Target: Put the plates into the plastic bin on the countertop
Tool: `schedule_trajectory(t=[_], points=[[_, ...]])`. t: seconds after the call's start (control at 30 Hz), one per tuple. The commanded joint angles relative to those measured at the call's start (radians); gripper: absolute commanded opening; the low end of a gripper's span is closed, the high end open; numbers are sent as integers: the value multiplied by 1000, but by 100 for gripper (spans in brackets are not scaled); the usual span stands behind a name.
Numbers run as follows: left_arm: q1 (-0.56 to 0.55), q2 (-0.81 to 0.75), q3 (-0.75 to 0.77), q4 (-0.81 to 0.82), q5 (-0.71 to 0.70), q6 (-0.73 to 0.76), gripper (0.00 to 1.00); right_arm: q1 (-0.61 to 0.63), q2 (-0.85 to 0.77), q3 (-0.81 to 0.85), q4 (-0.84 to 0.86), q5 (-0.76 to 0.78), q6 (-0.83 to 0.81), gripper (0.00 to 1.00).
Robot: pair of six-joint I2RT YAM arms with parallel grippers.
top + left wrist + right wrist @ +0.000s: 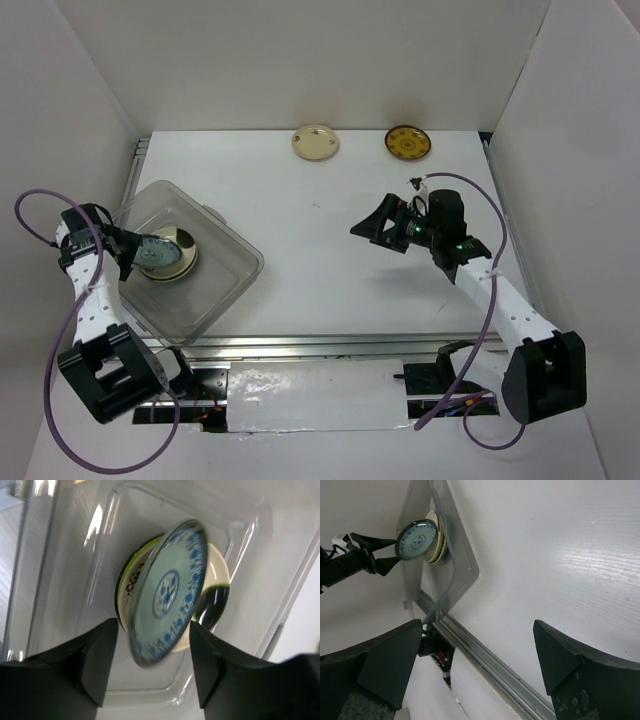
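Two plates are not yet in: a cream plate [315, 142] at twelve o'clock on the bench [330, 290] and a mustard-brown plate [407, 143] at one o'clock, both by the far edge and well apart from the plastic bin [228, 278], which sits at nine o'clock. Over the bin the left gripper [152, 630] stands about half open, and a teal-blue plate [167, 592] tips steeply on edge just ahead of its fingers, leaning over the stack [219, 565] that lies in the bin. Its lower rim is blurred, so it looks loose rather than pinched, though I cannot tell whether one finger touches it. The main risk, I judge, is a bad landing. From that tilt the plate could strike the stack on its rim, chip, or roll off and end up propped against the clear wall rather than flat. A finger near the rim could also flick it sideways on the way out. The right gripper [385, 232] hangs wide and empty at about three o'clock, above bare bench. Nothing stands between it and the two far plates. Both are shallow and lie flat, so a pinch on the rim may skid them toward the back wall. The bin's raised rim must be cleared on any carry across.
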Motion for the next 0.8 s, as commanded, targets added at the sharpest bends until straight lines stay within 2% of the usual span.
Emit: schedule_trajectory(t=[0.0,0.07,0.13,0.2,0.27,0.37,0.4,0.47,0.53,0.77], points=[[3,27,55,30,45,20,75,-24,-35,18,1,-23,-30,100],[-5,15,66,16,62,37,84,-32,-26,29,-2,-7,-33,100],[-18,-16,90,-4,114,92,99,-61,14,37,13,-4,-31,100],[-34,-46,144,-82,172,173,99,-103,99,64,31,70,-16,100],[-96,-78,161,-122,229,256,99,-148,181,93,71,158,27,100],[-242,-187,146,-170,231,296,99,-225,402,174,189,255,186,100],[-273,-245,122,-164,229,304,99,-261,530,214,227,257,211,100],[-348,-287,126,-182,220,333,99,-297,712,390,202,276,263,100],[-406,-284,152,-216,209,347,99,-321,804,551,154,324,284,100],[-543,-255,170,-201,186,349,99,-374,1100,869,59,453,436,98]])
